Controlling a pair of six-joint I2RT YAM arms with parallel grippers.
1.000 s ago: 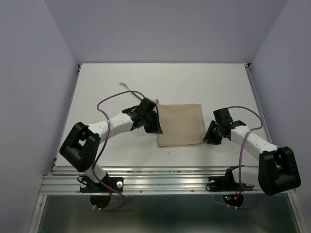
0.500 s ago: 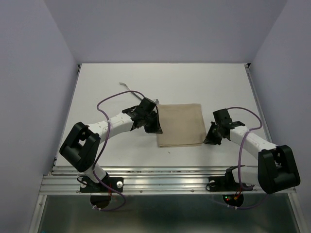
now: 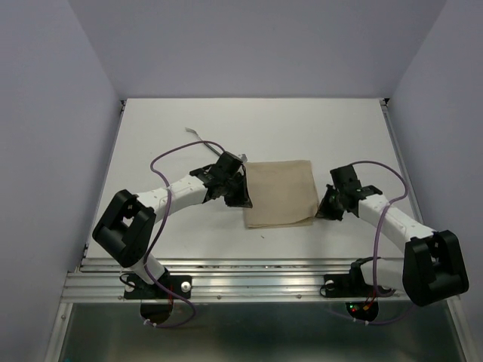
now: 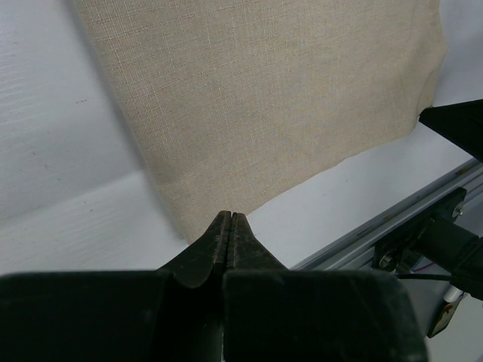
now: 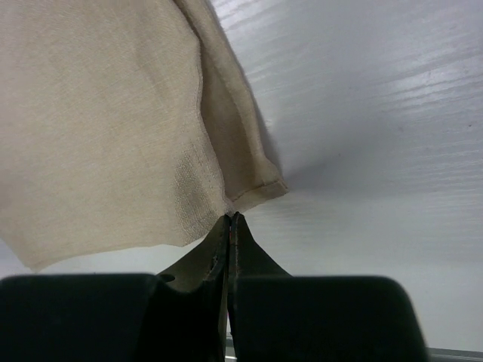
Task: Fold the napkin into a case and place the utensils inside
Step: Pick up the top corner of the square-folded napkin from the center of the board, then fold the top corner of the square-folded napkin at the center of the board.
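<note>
The napkin (image 3: 280, 194) is laid nearly square, no long axis evident; its doubled layers are shown at the right wrist. The left claw (image 3: 244, 203) and right claw (image 3: 319, 213) are pressed closed at its near corners.

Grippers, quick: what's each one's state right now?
Left gripper: closed, empty, above the napkin's near left edge.
Right gripper: closed, pinching the napkin's near right corner.

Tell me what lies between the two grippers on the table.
Only the napkin, lying flat, spans the stretch from the left gripper to the right gripper, as the top view shows.
</note>
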